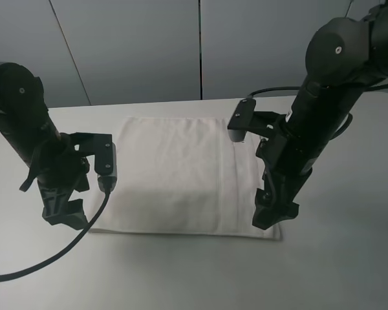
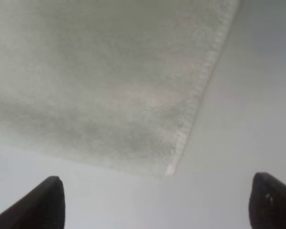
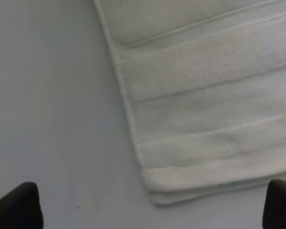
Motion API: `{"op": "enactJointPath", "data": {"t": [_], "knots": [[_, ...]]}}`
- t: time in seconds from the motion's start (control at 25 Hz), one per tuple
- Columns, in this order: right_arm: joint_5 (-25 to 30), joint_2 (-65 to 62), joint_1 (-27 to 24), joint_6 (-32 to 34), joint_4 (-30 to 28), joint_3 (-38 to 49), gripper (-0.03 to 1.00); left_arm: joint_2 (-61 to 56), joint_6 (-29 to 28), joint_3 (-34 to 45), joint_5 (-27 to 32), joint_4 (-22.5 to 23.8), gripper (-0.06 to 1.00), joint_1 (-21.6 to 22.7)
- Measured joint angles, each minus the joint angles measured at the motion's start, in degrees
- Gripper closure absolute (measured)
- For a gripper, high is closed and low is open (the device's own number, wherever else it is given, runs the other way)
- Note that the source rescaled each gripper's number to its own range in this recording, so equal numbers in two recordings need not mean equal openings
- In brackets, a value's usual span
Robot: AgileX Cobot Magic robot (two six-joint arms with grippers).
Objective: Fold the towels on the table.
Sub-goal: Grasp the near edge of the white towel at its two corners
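While the left pincer (image 1: 64,216) and the right pincer (image 1: 271,216) both hang wide open with nothing in them, each one sits low by a near corner of the towel (image 1: 174,174). The left one is just beside the near left corner (image 2: 169,169), over bare counter (image 1: 336,271). The right one is right above the near right corner (image 3: 155,198), where the woven band (image 3: 205,109) runs along the side. The towel lies flat and spread out between the two pincers, in the middle of the white counter.

I think this is the grab step, and no fold is being made yet. Next, each pincer must go down onto its own corner and pinch the edge. Then both must lift together and carry the near edge over to the far edge. The left one should slide in a bit first, so it does not pinch only counter.
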Motion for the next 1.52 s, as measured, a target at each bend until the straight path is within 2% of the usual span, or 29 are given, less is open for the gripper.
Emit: {"op": "enactJointPath", "data": {"t": [0.44,0.88,1.2,1.36,1.52], "knots": [[-1.5,4.1,0.0,-1.0,0.1,0.0,-0.03,6.1,-0.2,0.0,-2.3,0.0,-0.06,-1.0],[-1.6,4.3,0.0,-5.9,0.1,0.0,-0.03,8.4,1.6,0.0,-2.8,0.0,-0.05,-1.3],[-0.6,5.9,0.8,-10.1,0.0,0.1,-0.03,9.7,0.7,-0.5,-2.8,3.7,-0.05,-4.1],[-2.1,6.7,4.6,-11.3,-3.8,1.5,-0.03,9.8,-0.4,-0.5,-2.8,4.4,-0.05,-4.2],[-5.7,9.2,6.7,-7.8,-7.5,1.7,-0.03,9.8,-1.3,-0.5,-2.8,4.9,-0.05,-4.3]]}}
